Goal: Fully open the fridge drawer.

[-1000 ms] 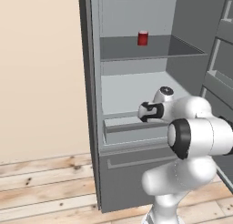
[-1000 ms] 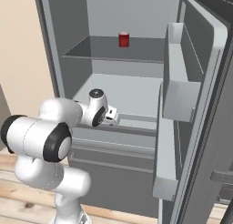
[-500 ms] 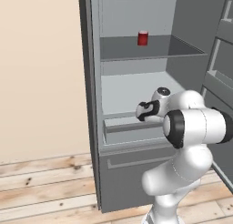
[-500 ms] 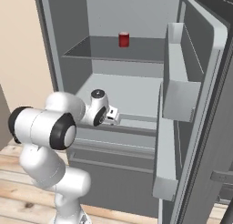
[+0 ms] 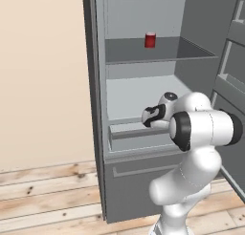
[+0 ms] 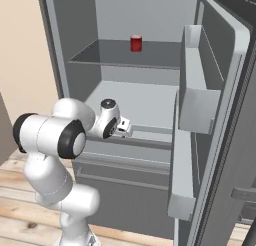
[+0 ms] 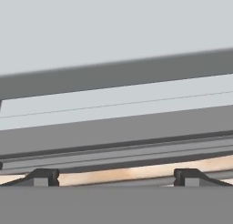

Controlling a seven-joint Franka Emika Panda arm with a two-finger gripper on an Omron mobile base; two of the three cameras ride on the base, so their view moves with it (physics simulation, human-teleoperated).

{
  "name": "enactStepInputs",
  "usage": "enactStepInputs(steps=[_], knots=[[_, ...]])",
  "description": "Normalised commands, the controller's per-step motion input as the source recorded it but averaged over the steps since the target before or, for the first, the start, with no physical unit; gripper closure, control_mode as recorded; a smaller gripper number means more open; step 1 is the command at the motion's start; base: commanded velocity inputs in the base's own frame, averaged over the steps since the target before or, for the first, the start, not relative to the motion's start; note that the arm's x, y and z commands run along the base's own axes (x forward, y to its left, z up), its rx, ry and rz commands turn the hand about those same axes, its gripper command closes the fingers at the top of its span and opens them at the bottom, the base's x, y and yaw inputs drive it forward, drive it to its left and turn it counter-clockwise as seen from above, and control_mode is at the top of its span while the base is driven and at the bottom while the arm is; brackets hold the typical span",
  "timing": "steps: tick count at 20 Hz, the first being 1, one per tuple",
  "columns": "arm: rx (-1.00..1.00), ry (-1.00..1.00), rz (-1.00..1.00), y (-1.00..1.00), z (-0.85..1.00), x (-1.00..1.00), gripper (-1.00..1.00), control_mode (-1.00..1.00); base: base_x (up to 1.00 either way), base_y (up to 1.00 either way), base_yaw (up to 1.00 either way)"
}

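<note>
The fridge drawer (image 5: 136, 137) is a wide, shallow light-grey box with a darker groove across its front, low in the open fridge compartment. It also runs below my hand in the right base view, drawer (image 6: 145, 152). My gripper (image 5: 146, 117) hangs just above the drawer's front edge, right of its middle, gripper (image 6: 128, 129). In the hand view the fingertips (image 7: 43, 177) stand far apart, open, with nothing between them. The drawer front (image 7: 113, 111) and its dark groove cross that view, with wood floor below.
A red can (image 5: 150, 39) stands on the dark-grey shelf (image 5: 143, 55) above. The open fridge door with its bins (image 6: 200, 105) stands close on the right. Below the drawer is a taller grey panel (image 5: 139, 181) with an outlined handle. A beige wall (image 5: 43, 76) lies left.
The arm's elbow has swung and the hand has edged slightly left over the drawer front. The drawer itself looks unmoved.
</note>
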Motion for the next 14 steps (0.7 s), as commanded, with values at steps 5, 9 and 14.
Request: enactStepInputs(steps=[5,9,14], knots=[[0.0,0.0,0.0,0.02,-0.08,0.07,-1.0,-1.0,0.0,0.0,0.0],[0.0,0.0,0.0,0.05,-0.16,0.09,-1.0,-1.0,0.0,0.0,0.0],[0.0,0.0,0.0,0.03,-0.09,0.13,-1.0,-1.0,0.0,0.0,0.0]])
